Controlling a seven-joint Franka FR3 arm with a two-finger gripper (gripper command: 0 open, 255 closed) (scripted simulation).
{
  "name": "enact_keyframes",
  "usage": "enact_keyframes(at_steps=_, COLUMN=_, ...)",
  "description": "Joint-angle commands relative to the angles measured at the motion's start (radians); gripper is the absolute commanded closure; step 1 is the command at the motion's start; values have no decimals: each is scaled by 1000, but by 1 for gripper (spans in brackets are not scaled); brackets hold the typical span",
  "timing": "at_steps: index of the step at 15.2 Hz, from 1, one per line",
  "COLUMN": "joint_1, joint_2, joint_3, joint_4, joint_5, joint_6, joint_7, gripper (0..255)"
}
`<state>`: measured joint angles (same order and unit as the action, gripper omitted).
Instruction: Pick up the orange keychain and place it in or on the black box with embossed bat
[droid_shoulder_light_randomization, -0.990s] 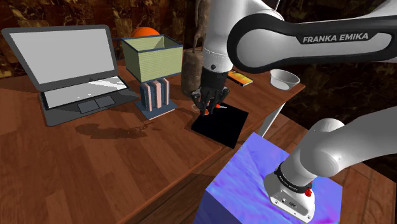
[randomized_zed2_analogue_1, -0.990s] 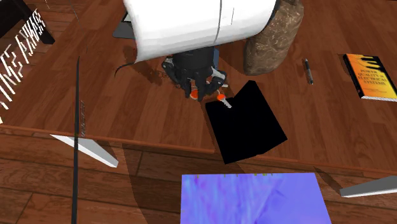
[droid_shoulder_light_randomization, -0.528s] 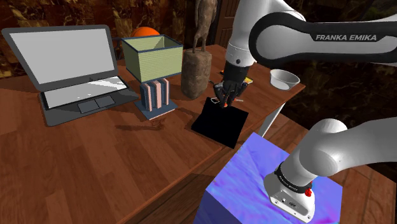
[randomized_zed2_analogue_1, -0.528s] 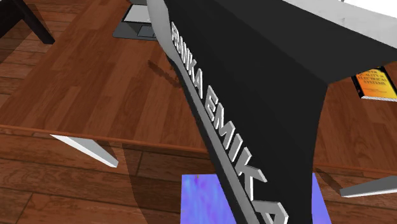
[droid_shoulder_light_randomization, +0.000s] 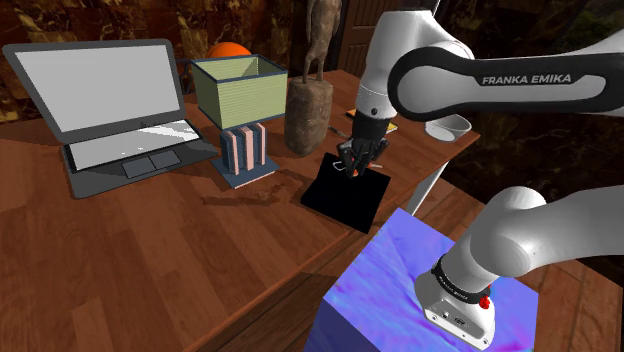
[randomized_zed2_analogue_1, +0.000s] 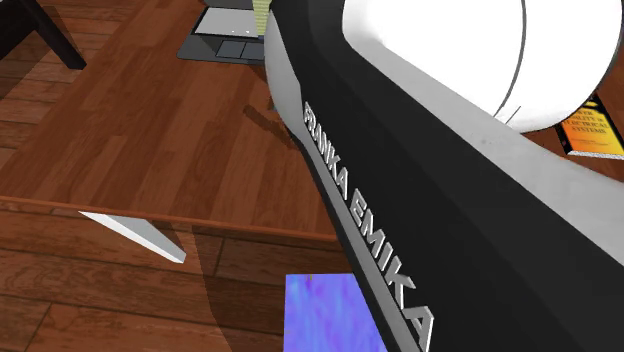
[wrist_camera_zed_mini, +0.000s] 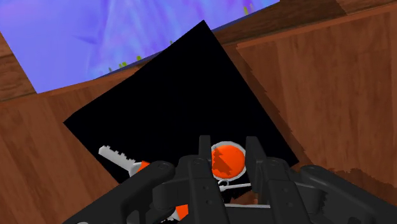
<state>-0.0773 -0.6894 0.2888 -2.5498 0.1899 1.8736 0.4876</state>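
My black gripper (droid_shoulder_light_randomization: 357, 160) hangs just above the far corner of the flat black box (droid_shoulder_light_randomization: 345, 197), which lies on the wooden table close to the stand. In the wrist view the gripper (wrist_camera_zed_mini: 228, 153) is shut on the orange keychain (wrist_camera_zed_mini: 228, 161): its round orange disc sits clasped between the two fingers. A silver key (wrist_camera_zed_mini: 117, 154) and a ring dangle from it over the black box (wrist_camera_zed_mini: 184, 95). No embossed pattern is visible on the box's top. In the second exterior view the arm's dark link (randomized_zed2_analogue_1: 420, 200) hides both box and gripper.
An open laptop (droid_shoulder_light_randomization: 110, 100), a green-sided box on a striped block (droid_shoulder_light_randomization: 240, 100) and a brown statue base (droid_shoulder_light_randomization: 308, 115) stand at the shoulder view's left of the gripper. A white bowl (droid_shoulder_light_randomization: 452, 125) sits behind the arm. The blue stand (droid_shoulder_light_randomization: 400, 290) adjoins the table edge.
The gripper has carried the keychain from the box's left corner toward the shoulder view's right, to over its far corner. The arm has swung across the second exterior view.
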Motion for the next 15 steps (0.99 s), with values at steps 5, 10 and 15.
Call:
enact_keyframes(at_steps=5, joint_1=4, joint_2=16, joint_3=14, joint_4=-71, joint_5=11, joint_6=87, joint_7=-2, gripper=255)
enact_keyframes(at_steps=10, joint_1=6, joint_2=27, joint_3=21, joint_4=-99, joint_5=17, joint_6=127, joint_7=-2, gripper=255)
enact_keyframes(at_steps=15, joint_1=5, joint_2=27, joint_3=21, joint_4=-99, joint_5=17, joint_6=127, joint_7=-2, gripper=255)
